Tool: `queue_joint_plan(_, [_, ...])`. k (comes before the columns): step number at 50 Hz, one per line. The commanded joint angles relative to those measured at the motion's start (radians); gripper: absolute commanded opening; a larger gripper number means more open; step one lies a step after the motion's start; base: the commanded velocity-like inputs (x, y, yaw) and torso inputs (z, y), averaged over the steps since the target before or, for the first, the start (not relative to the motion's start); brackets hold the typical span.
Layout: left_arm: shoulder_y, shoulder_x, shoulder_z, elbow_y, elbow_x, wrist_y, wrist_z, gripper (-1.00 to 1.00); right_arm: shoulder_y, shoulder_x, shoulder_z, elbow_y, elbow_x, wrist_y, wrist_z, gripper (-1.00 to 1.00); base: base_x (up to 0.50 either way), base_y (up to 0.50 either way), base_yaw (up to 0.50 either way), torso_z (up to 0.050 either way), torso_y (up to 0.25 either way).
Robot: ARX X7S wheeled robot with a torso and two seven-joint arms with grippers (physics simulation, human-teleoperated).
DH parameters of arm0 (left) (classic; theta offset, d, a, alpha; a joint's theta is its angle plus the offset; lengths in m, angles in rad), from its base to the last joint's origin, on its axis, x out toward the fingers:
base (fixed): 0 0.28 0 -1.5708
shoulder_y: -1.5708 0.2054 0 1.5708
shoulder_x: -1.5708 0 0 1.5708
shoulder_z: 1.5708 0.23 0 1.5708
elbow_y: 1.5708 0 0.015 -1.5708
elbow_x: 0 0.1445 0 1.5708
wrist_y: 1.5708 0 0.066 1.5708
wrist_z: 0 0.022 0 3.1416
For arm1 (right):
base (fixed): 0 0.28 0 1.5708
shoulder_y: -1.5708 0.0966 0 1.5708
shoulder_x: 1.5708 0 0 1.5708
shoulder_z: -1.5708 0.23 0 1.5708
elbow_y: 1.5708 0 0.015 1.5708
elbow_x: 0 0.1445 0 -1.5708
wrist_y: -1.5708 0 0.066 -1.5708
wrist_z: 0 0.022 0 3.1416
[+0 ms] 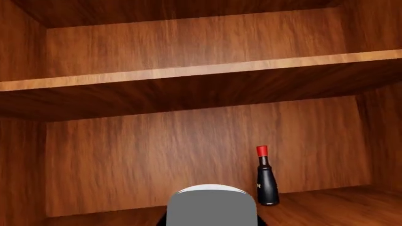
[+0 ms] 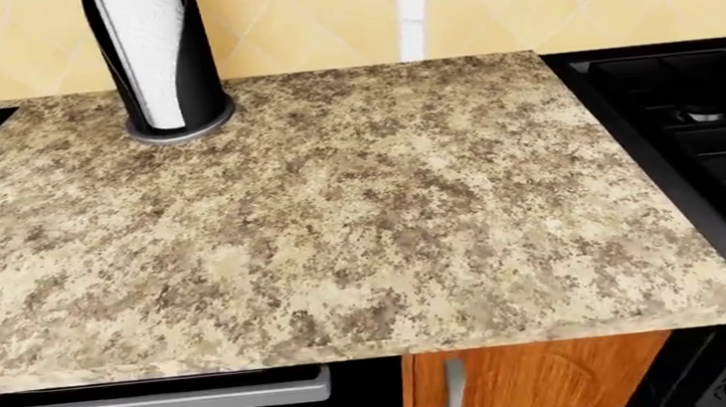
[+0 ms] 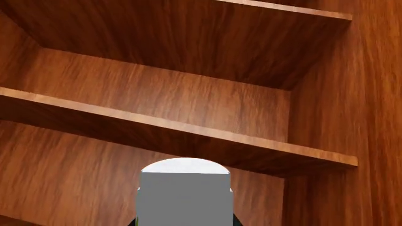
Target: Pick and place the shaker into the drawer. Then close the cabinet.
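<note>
The shaker (image 1: 267,178) is a small black bottle shape with a red cap. It stands upright on the lower wooden floor of an open cabinet, near the back wall, in the left wrist view. Only the grey body of my left gripper (image 1: 213,207) shows, a little short of the shaker and beside it; its fingers are hidden. The right wrist view shows the grey body of my right gripper (image 3: 184,197) facing empty wooden shelves (image 3: 188,134); its fingers are hidden too. The drawer is out of view. Neither arm shows in the head view.
The head view shows a speckled stone counter (image 2: 338,226) with a paper towel roll in a black holder (image 2: 160,58) at the back left. A black stove (image 2: 704,141) lies to the right. Below the counter edge are a grey bar handle (image 2: 142,400) and an arched wooden door (image 2: 540,386).
</note>
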Motion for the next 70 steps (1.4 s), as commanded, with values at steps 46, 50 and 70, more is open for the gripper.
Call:
queue_joint_plan(46, [0.453,-0.099,0.014,1.173,-0.026,-0.737,0.099,-1.00,-0.487,0.095,-0.005,-1.296,0.087,0.841,-0.015,-1.00,-0.16,0.00,0.00,0.000,0.000])
queue_joint_plan(50, [0.478,-0.107,0.014,1.267,-0.031,-0.805,0.110,-1.00,-0.519,0.101,-0.003,-1.364,0.092,0.881,-0.015,-1.00,0.00,0.00,0.00,0.000,0.000])
queue_joint_plan(70, [0.639,0.031,0.015,1.381,0.995,-0.819,0.981,-1.00,-0.636,0.167,-0.005,-1.628,0.245,1.026,0.075,-1.00,0.00,0.00,0.00,0.001,0.000])
